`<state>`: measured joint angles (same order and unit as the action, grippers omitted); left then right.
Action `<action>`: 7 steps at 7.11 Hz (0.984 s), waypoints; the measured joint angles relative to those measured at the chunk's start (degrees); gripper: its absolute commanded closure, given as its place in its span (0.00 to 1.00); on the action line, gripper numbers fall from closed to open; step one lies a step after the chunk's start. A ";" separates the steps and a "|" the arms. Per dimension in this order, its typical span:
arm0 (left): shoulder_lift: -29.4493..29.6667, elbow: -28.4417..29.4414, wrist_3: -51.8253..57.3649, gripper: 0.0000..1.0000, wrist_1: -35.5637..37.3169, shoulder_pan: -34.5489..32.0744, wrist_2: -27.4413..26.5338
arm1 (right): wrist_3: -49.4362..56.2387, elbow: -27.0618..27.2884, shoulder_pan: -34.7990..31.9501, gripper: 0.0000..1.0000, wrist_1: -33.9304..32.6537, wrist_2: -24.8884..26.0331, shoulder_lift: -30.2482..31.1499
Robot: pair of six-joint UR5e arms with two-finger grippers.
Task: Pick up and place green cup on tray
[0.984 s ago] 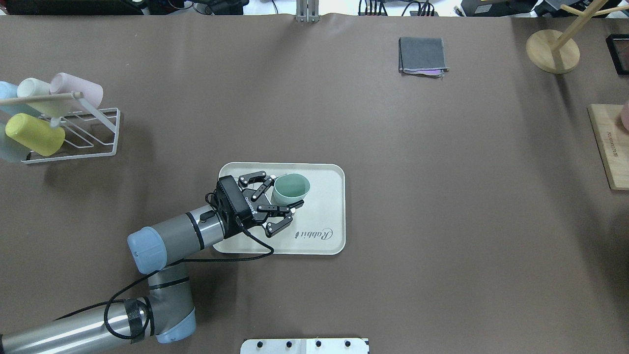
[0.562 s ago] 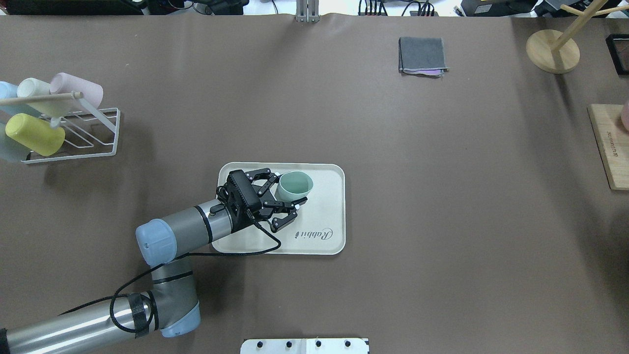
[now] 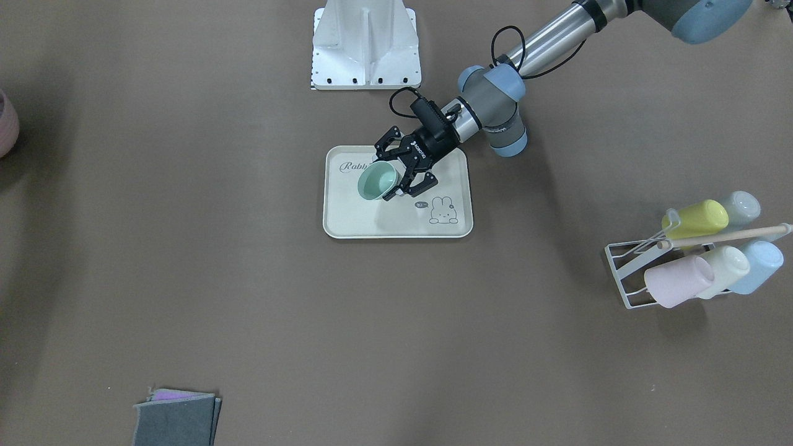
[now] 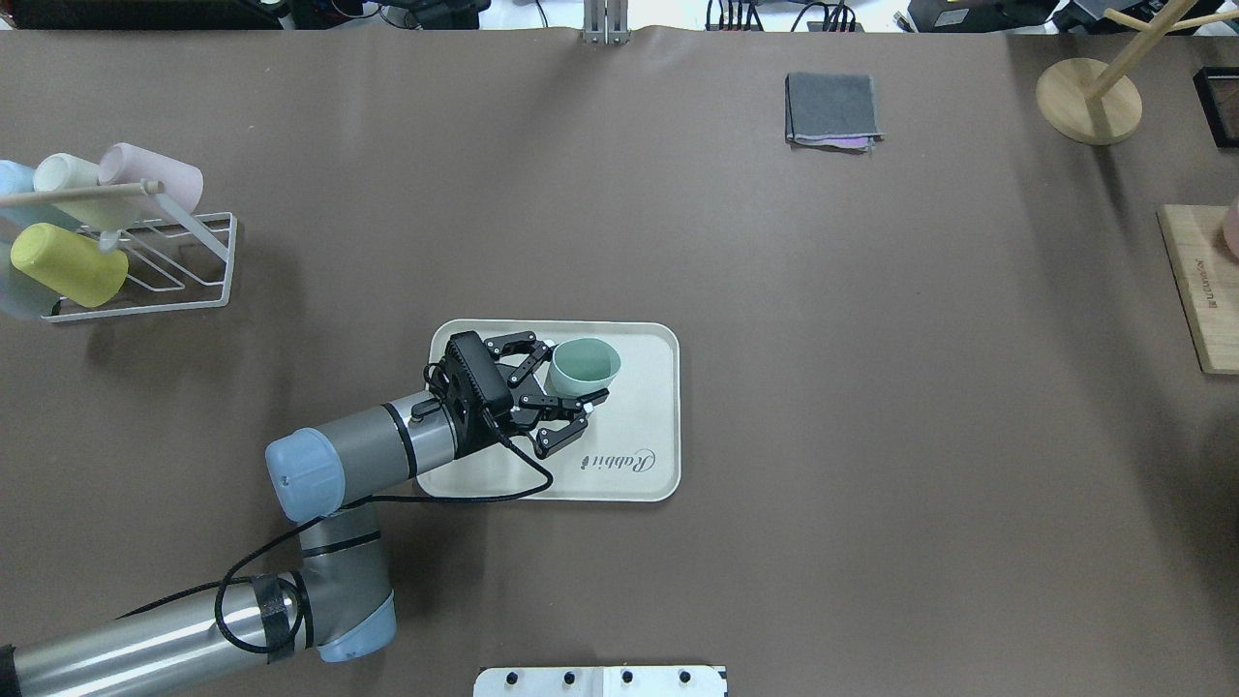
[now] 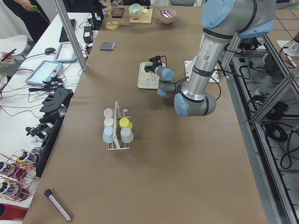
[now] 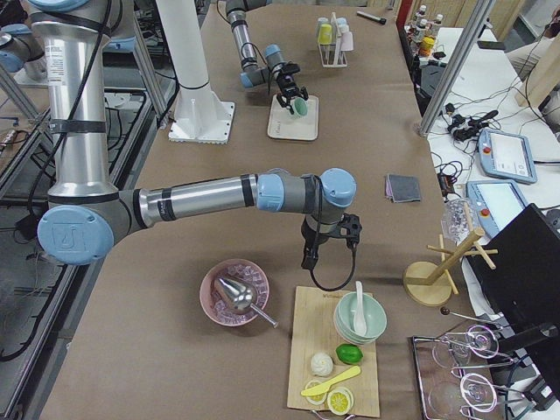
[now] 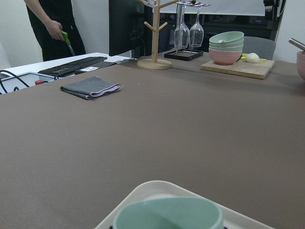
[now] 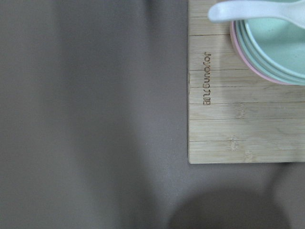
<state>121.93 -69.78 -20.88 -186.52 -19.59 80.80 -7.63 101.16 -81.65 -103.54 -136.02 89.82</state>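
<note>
The fingers (image 4: 557, 399) of the left gripper (image 4: 569, 376) are closed on the one green cup (image 4: 586, 363), one finger on each side of its wall. The cup is tilted, mouth turned up and away from the wrist, over the far half of the one tray (image 4: 634, 416). You cannot tell whether its base touches the tray. The tray lies flat on the tabletop (image 4: 871, 387). Well apart, at the left end, you can count one wire rack (image 4: 145, 305) holding five pastel cups (image 4: 155, 179), all lying on their sides. One folded grey cloth (image 4: 832, 106) lies near the far edge. The right gripper (image 6: 332, 229) hangs beside one wooden board (image 8: 238, 95). Its fingers are open.
</note>
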 measured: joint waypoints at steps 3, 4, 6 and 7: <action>-0.41 -0.01 -0.04 0.02 -0.84 0.05 -0.04 | -0.10 -0.04 0.00 0.00 0.03 -0.03 0.00; -0.46 -0.01 -0.04 0.02 -0.96 0.07 -0.08 | -0.10 -0.07 0.00 0.00 0.06 -0.03 0.00; -0.47 -0.11 0.02 0.02 -1.03 0.07 -0.10 | -0.10 -0.08 0.00 0.00 0.09 -0.11 0.06; -0.49 -0.27 0.04 0.02 -1.04 0.05 -0.06 | -0.12 -0.04 0.00 0.00 0.09 -0.14 0.06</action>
<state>121.44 -70.04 -20.84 -187.55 -19.54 80.74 -7.75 101.12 -81.65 -103.45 -136.17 89.88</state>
